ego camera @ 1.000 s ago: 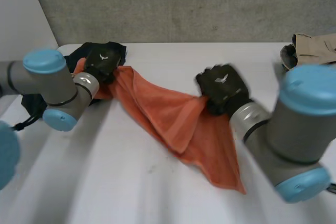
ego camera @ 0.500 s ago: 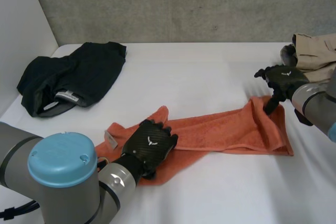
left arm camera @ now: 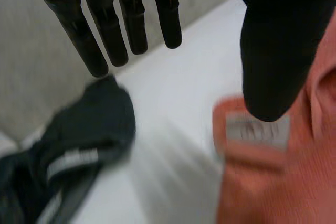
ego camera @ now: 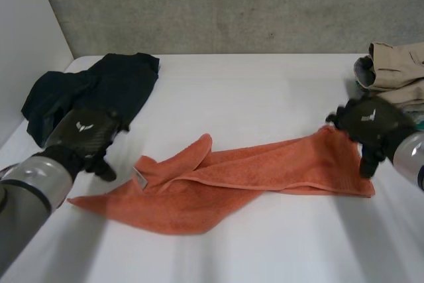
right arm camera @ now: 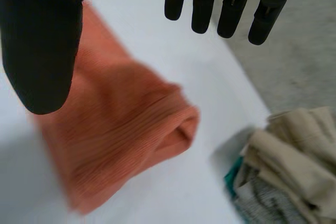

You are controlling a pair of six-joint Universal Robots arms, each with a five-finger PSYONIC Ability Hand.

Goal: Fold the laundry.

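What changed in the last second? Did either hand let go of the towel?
Both let go. The orange towel, held stretched between them a second ago, now lies on the table. The left hand moved off it leftward, toward the black garment, and is open. The right hand swung right to the towel's right end, open. The black garment and the beige clothes stayed put.

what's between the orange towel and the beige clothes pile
Bare white table, plain in the right wrist view, separates the orange towel from the beige clothes pile.
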